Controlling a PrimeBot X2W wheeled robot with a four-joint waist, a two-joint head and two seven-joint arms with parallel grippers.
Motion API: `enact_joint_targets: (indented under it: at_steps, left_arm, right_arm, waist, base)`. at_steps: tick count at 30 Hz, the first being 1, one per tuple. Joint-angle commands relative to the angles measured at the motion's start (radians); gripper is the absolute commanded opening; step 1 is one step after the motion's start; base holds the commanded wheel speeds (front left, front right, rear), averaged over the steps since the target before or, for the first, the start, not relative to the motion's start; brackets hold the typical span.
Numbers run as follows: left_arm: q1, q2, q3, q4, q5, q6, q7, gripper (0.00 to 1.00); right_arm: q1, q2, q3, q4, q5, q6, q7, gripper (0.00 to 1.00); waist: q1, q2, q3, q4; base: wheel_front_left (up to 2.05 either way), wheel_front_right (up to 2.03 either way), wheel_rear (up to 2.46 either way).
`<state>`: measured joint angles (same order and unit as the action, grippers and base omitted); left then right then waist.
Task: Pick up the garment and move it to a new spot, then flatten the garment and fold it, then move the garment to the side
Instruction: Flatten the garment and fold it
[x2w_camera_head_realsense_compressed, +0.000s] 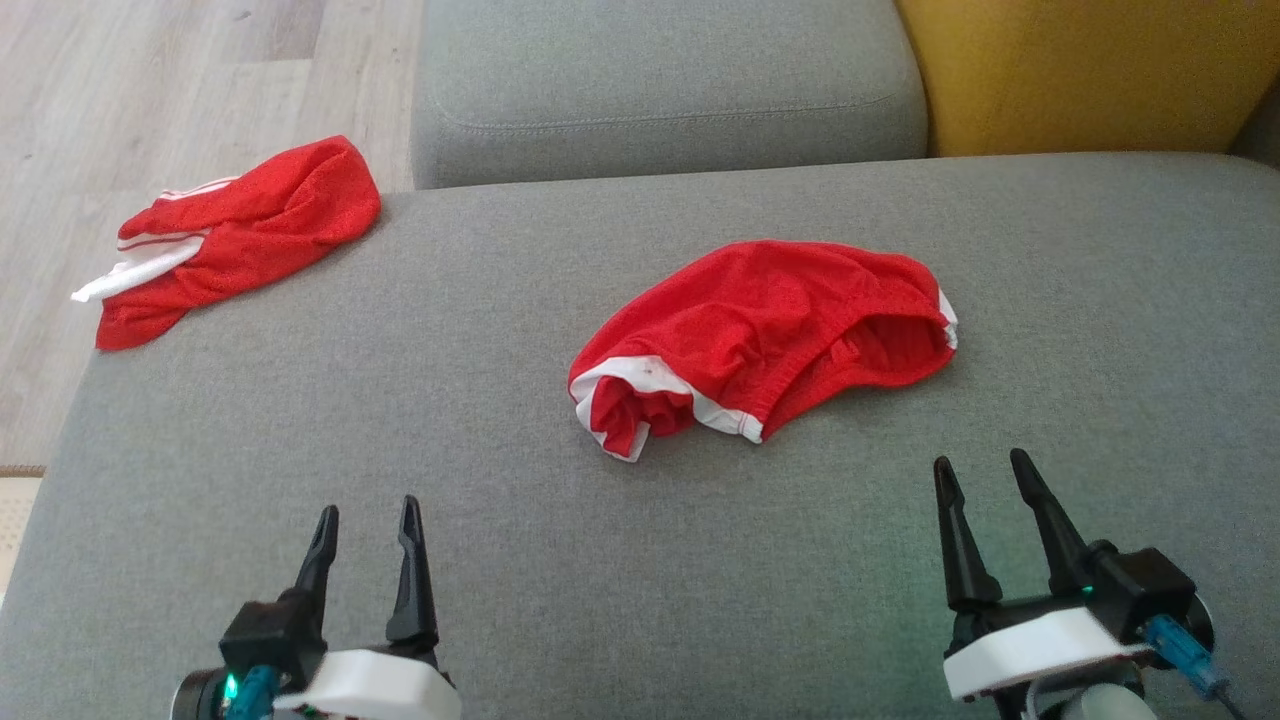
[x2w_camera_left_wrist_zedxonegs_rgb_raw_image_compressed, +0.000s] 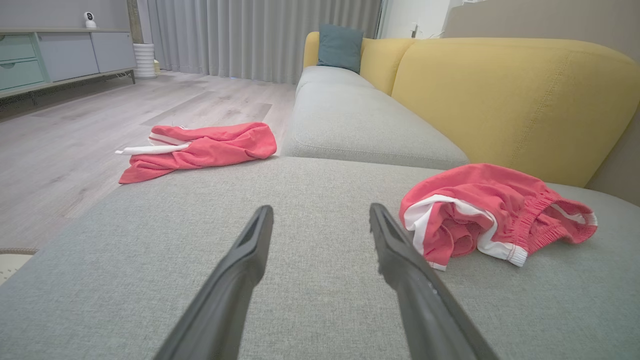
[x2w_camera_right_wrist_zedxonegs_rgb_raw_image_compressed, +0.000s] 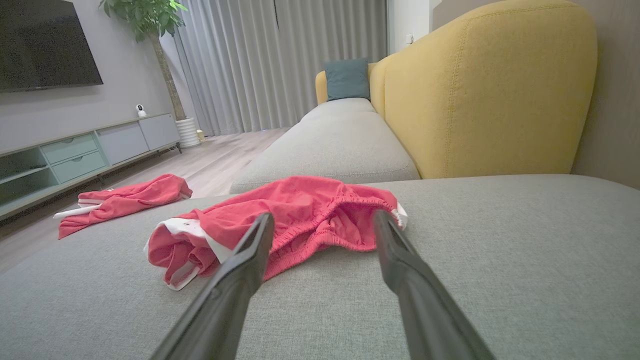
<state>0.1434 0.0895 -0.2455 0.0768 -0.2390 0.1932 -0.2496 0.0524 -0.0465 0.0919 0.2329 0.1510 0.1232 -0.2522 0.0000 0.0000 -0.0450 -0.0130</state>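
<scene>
A crumpled red garment (x2w_camera_head_realsense_compressed: 760, 335) with white trim lies in the middle of the grey sofa seat (x2w_camera_head_realsense_compressed: 500, 520); it also shows as the garment (x2w_camera_left_wrist_zedxonegs_rgb_raw_image_compressed: 492, 212) at the right of the left wrist view and as the garment (x2w_camera_right_wrist_zedxonegs_rgb_raw_image_compressed: 300, 220) straight ahead in the right wrist view. My left gripper (x2w_camera_head_realsense_compressed: 367, 515) hovers open over the seat's near left, well short of it. At the near right my right gripper (x2w_camera_head_realsense_compressed: 985, 472) stands open, a little nearer than the garment's right end. Nothing is between either pair of fingers.
A second red garment (x2w_camera_head_realsense_compressed: 235, 235) with white stripes lies at the seat's far left corner, overhanging the edge above the wood floor (x2w_camera_head_realsense_compressed: 150, 80). A grey seat cushion (x2w_camera_head_realsense_compressed: 660, 90) and a yellow backrest (x2w_camera_head_realsense_compressed: 1090, 70) lie beyond. A cabinet (x2w_camera_right_wrist_zedxonegs_rgb_raw_image_compressed: 85, 150) stands across the room.
</scene>
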Motion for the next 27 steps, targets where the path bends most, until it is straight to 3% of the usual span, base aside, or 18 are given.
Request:
enact_joint_targets:
  at_steps: [1, 11, 19, 27]
  left_arm:
    - [-0.025, -0.007, 0.039, -0.027, 0.009, -0.005, -0.012, 1.00]
    - [-0.037, -0.021, 0.019, -0.028, 0.031, -0.032, -0.012, 1.00]
    - [-0.061, -0.030, -0.034, -0.040, 0.045, -0.052, -0.012, 1.00]
    - [-0.089, -0.036, -0.064, -0.053, 0.040, -0.046, -0.012, 1.00]
  right_arm:
    - [-0.029, -0.004, 0.023, -0.031, -0.005, 0.008, -0.010, 1.00]
    - [-0.107, -0.004, 0.059, 0.047, -0.033, 0.008, -0.010, 1.00]
    - [-0.288, -0.004, 0.114, 0.346, -0.046, 0.008, -0.009, 1.00]
    - [-0.429, -0.004, 0.068, 0.596, -0.073, 0.008, -0.009, 1.00]
  waist:
    - [0.0000, 0.0000, 0.001, 0.002]
    - [0.0000, 0.0000, 0.020, 0.060]
    - [0.0000, 0.0000, 0.072, 0.166]
    - [0.0000, 0.0000, 0.146, 0.264]
  base:
    - [0.00, 0.00, 0.00]
    - [0.00, 0.00, 0.00]
    - [0.00, 0.00, 0.00]
    - [0.00, 0.00, 0.00]
